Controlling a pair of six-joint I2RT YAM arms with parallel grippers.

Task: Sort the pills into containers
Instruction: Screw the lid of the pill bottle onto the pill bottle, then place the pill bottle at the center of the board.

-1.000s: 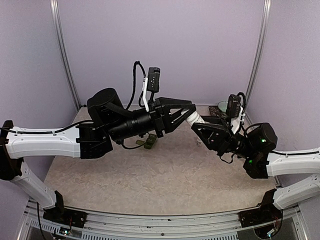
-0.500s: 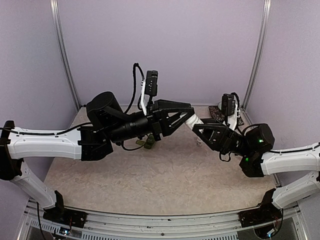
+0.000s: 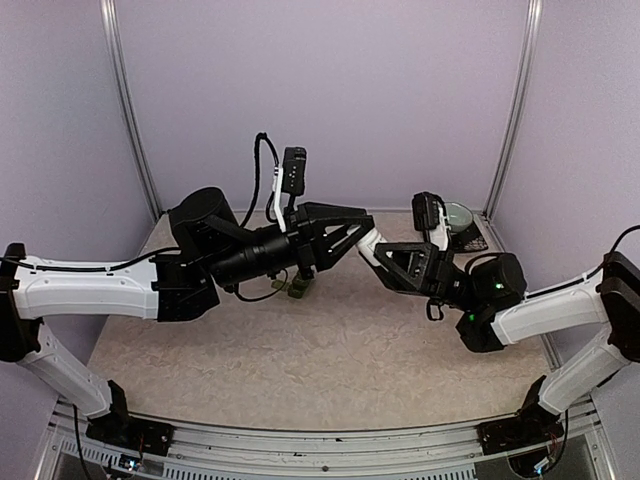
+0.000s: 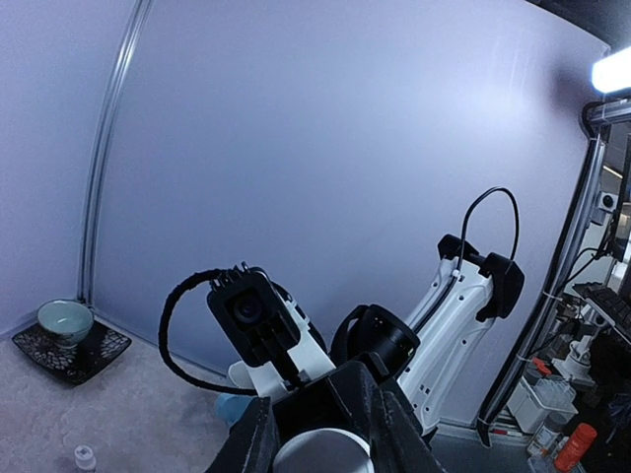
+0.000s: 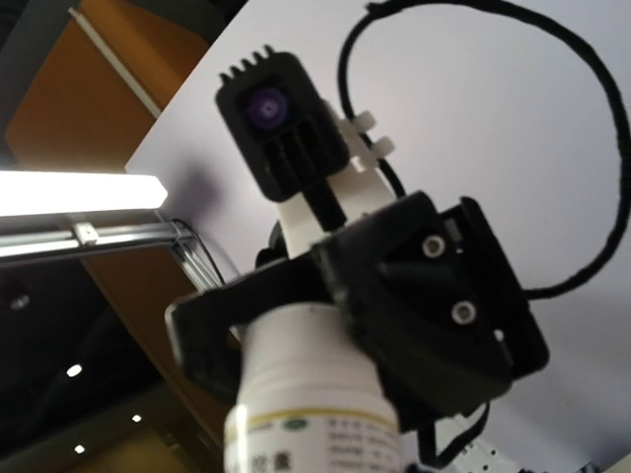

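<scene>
A white pill bottle [image 3: 369, 243] is held in the air between both grippers above the middle of the table. My left gripper [image 3: 357, 234] is shut on its white cap [image 4: 321, 455], with a black finger on each side. My right gripper [image 3: 386, 258] is shut on the bottle's labelled body [image 5: 314, 419], and its own fingers are out of view in the right wrist view. The dark green container strip [image 3: 296, 288] lies on the table under my left arm, partly hidden. No loose pills show.
A green bowl [image 3: 458, 214] on a dark saucer [image 3: 472, 241] stands at the back right corner; the bowl also shows in the left wrist view [image 4: 64, 320]. A small white vial [image 4: 85, 457] stands on the table. A pale blue mug [image 4: 233, 405] sits behind my right wrist.
Both grippers, joined on the bottle, have shifted left and a little down. My right arm has stretched further left, uncovering the bowl and saucer.
</scene>
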